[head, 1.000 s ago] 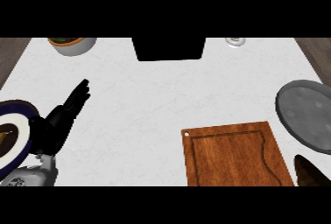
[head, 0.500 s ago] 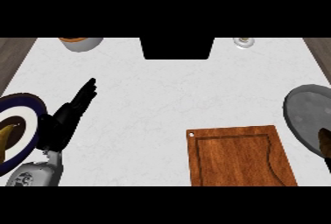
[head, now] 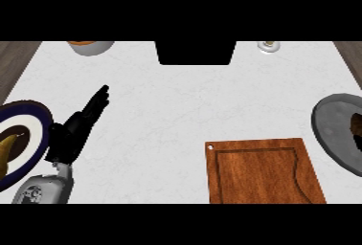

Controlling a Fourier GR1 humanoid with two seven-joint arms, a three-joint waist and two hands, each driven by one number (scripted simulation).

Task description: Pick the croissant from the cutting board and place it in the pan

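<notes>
No croissant on the board (head: 265,170). L hand (head: 78,127) rests by the plate (head: 39,112), fingers straight, out of the way. R hand (head: 356,126) is over the pan (head: 331,136), prob. to put it in; can't tell its grip.

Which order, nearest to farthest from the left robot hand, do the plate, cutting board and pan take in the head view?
From the left robot hand:
1. Plate, just to its left.
2. Cutting board, lower right.
3. Pan, far right edge.
</notes>
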